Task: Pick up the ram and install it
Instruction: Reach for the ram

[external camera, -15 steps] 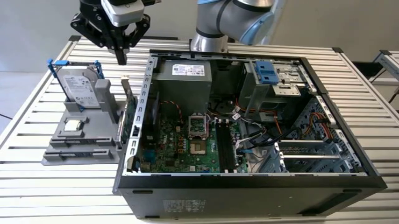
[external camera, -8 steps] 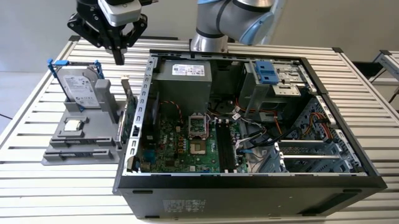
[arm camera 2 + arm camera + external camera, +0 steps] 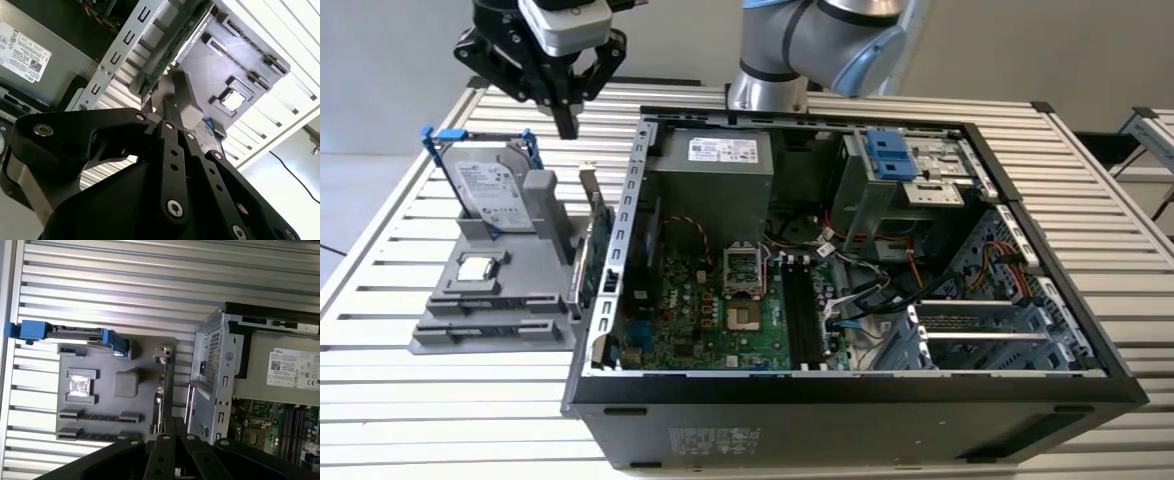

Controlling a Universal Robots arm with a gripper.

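my gripper [image 3: 568, 128] hangs above the far end of the grey fixture [image 3: 520, 338], between the hard drive [image 3: 491, 185] in its blue caddy and the wall of the open computer case [image 3: 640, 200]. the fingers [image 3: 170, 135] are clenched tip against tip, and in the exterior view they taper to one dark point. in both wrist views the linkage hides their inner faces from me.

i take the ram [image 3: 97, 416] to be the dark narrow strip held edge-up between grey clips, at the fixture's end nearer the exterior camera. it sits past the processor [image 3: 80, 385], well apart from the gripper. from above i see just its top edge, so chips and sticker are lost to me. a second dark strip [image 3: 95, 436] beside it looks much the same, and i cannot tell board from bare slot there.

a green card [image 3: 596, 265] stands on edge along the fixture's side nearest the case, its end covered by the fingers in the first wrist view. the long black memory slots [image 3: 798, 320] sit on the motherboard, half in shadow. the slatted tabletop [image 3: 400, 400] carries it all.
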